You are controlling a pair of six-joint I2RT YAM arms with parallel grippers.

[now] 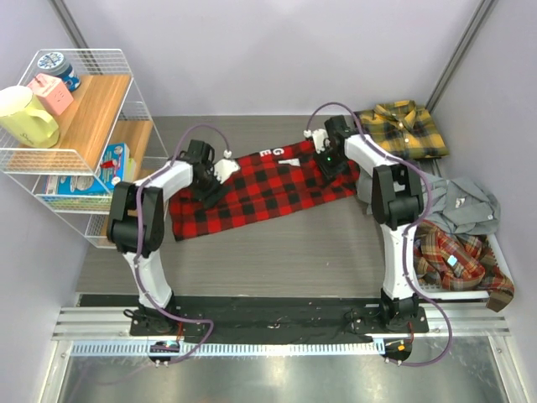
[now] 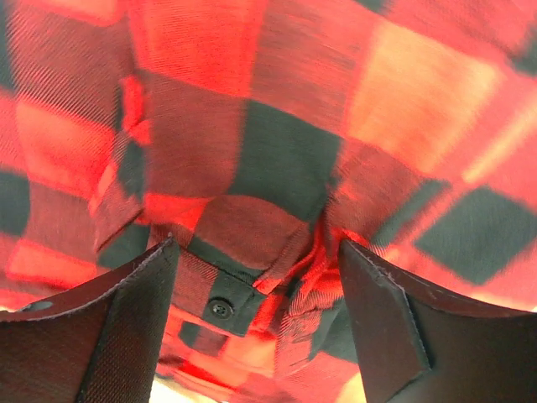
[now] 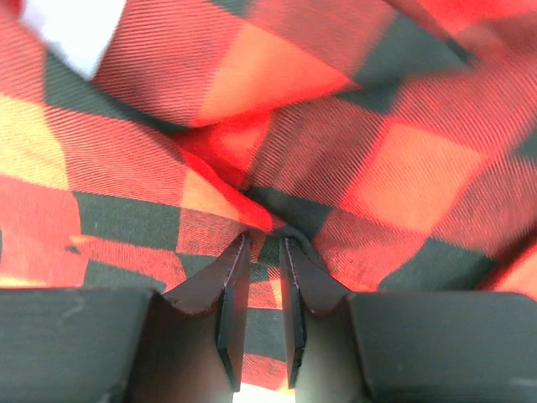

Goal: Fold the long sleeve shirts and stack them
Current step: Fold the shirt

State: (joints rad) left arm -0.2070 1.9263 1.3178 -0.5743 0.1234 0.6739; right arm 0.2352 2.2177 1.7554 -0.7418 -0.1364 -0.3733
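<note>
On the red-and-black check shirt (image 1: 256, 195), white block letters (image 1: 278, 151) "G" and "E"

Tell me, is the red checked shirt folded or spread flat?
Partly folded. The red checked shirt lies as a long narrow band on the table, white lettering half hidden.

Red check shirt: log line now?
red check shirt spread on table | left gripper open over cuff | right gripper shut on red check shirt | yellow shirt at far right

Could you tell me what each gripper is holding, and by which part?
The right gripper pinches a raised fold of the red-and-black shirt; the left gripper is open, holding nothing.
</note>
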